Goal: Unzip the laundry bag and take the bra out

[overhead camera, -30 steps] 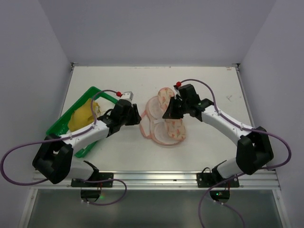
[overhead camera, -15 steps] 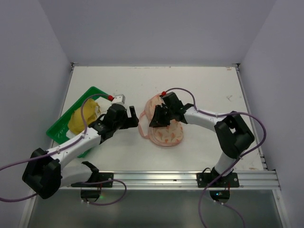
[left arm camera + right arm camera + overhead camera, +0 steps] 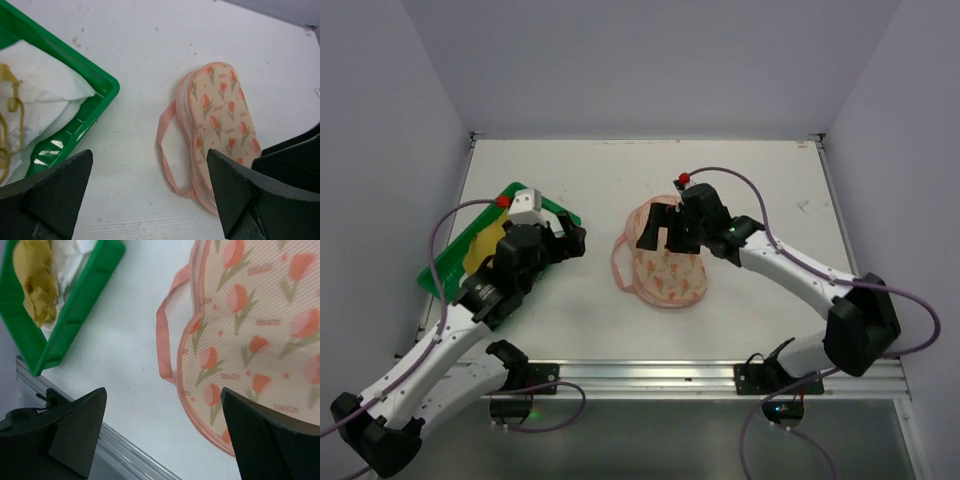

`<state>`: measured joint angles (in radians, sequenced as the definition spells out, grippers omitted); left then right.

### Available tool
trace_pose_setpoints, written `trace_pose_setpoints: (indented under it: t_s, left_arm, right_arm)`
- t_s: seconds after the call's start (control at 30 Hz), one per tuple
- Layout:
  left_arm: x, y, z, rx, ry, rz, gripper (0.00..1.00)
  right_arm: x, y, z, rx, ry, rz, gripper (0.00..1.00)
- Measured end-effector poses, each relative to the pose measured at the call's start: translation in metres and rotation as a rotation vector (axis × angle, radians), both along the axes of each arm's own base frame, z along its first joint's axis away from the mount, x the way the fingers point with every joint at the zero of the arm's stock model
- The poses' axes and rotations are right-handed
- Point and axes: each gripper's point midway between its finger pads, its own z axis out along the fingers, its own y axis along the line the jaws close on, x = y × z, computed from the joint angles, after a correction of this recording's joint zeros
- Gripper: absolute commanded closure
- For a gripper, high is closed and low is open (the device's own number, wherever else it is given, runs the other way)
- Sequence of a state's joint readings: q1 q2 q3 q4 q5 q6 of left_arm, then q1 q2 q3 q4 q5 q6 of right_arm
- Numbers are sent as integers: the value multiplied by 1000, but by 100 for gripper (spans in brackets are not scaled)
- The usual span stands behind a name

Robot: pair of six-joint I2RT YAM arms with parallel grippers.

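Observation:
The laundry bag point(image 3: 668, 272) lies flat on the white table, tulip-printed face up, with its pink loop strap point(image 3: 618, 262) on its left side. Above the bag's far end hovers my right gripper point(image 3: 660, 235), open and holding nothing; in its wrist view the bag point(image 3: 250, 330) fills the upper right. The mustard-yellow bra point(image 3: 480, 252) lies in the green tray point(image 3: 448, 262), also seen as the bra point(image 3: 34, 285) at the upper left. My left gripper point(image 3: 567, 236) is open and empty between tray and bag. Its view shows the bag point(image 3: 222, 115) and strap point(image 3: 167, 145).
The green tray point(image 3: 75, 130) holds white cloth point(image 3: 45, 85) beside the bra. The table's metal front rail point(image 3: 650, 372) runs along the near edge. Grey walls close in the left, back and right sides.
Both grippers have opened. The right one let go of the bag, which now lies flat and folded together. The left arm drew back toward the tray.

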<state>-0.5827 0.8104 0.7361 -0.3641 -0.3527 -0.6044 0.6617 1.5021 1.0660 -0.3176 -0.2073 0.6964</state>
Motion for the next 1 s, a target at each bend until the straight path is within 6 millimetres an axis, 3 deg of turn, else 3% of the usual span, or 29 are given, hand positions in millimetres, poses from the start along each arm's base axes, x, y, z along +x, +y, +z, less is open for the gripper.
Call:
trace_pose_setpoints:
  t_s: [0.13, 0.27, 0.47, 0.6, 0.73, 0.8, 1.0]
  left_arm:
    - [-14, 23, 42, -4, -110, 42, 0]
    - [-35, 50, 74, -6, -195, 88, 0]
    - [-80, 98, 103, -1, -296, 167, 0]
    - [-112, 129, 137, -29, -383, 217, 0]
    - [-138, 156, 164, -47, -446, 265, 0]
    - [-144, 162, 164, -35, -440, 276, 0]
    - [-149, 167, 141, 32, -361, 274, 0]
  right_arm:
    - [4, -34, 71, 4, -235, -97, 1]
    - [-8, -84, 132, 3, -452, -222, 1]
    - [-50, -169, 180, -25, -680, -395, 1]
    - [-75, -211, 190, -55, -757, -479, 1]
    - [-98, -245, 186, -87, -795, -539, 1]
    - [-108, -258, 182, -90, -809, -562, 1]
    - [-133, -285, 176, -51, -857, -619, 1]
